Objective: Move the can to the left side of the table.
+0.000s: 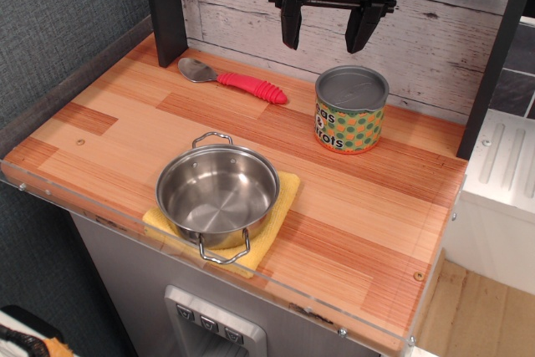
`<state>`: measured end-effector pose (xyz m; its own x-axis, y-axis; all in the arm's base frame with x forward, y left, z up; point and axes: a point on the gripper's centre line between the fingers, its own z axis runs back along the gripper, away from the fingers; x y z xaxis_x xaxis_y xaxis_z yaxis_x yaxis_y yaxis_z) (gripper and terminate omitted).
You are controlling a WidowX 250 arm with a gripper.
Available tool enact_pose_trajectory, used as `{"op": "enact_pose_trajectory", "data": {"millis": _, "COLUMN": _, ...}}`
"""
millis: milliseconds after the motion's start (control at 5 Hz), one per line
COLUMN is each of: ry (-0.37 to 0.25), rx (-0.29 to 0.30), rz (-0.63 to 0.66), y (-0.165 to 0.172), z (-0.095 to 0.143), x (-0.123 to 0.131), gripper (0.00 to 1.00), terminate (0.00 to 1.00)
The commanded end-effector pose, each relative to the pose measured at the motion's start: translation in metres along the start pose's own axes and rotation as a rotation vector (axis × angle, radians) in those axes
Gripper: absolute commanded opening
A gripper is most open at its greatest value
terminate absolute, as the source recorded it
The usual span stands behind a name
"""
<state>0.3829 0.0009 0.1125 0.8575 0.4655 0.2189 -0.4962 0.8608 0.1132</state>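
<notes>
The gripper [328,29] hangs with jaws spread and empty, above and just left of the can [351,109], which stands far right on the striped wooden table [100,114]. A pot [218,192] on a yellow cloth [286,191] sits near the clear front edge; a red-handled spoon [234,79] lies by the plank wall [435,31].

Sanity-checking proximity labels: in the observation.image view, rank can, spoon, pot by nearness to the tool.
1. Can: just below the open tool, slightly to its right in the image, near the back wall.
2. Spoon: to the image left of the tool, along the back.
3. Pot: farthest, at the front edge on a yellow cloth.
</notes>
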Motion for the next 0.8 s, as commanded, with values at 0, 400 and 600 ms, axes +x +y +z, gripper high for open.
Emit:
{"op": "enact_pose_trajectory", "data": {"millis": 0, "ry": 0.0, "rx": 0.0, "rz": 0.0, "y": 0.0, "z": 0.0, "x": 0.0, "gripper": 1.0, "terminate": 0.0}}
{"op": "enact_pose_trajectory", "data": {"millis": 400, "ry": 0.036, "rx": -0.059, "rz": 0.08, "y": -0.024, "z": 0.018, "x": -0.023, "gripper": 1.0, "terminate": 0.0}}
{"op": "enact_pose_trajectory", "data": {"millis": 600, "ry": 0.046, "rx": -0.088, "rz": 0.143, "y": -0.032, "z": 0.031, "x": -0.037, "gripper": 1.0, "terminate": 0.0}}
